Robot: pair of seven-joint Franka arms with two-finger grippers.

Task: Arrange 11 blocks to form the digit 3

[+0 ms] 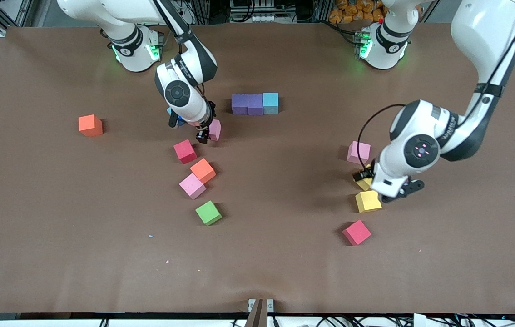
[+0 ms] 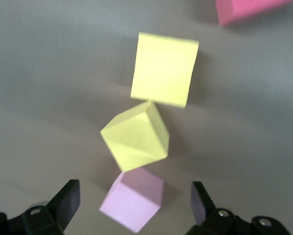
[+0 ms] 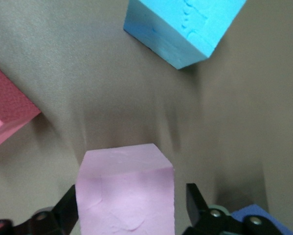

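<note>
Three matte foam cubes, two purple and one light blue, form the only finished bar. The right gripper straddles a pink foam cube, jaws closing but not clenched; an off-centre pinch could twist it. The left gripper hangs wide open over two yellow foam cubes.

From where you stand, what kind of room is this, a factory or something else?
Probably a robotics lab, not a factory: two white robot arms bolted to a brown table, foam blocks scattered on it like a test exercise, and a metal frame with loose cables at its edge.
</note>
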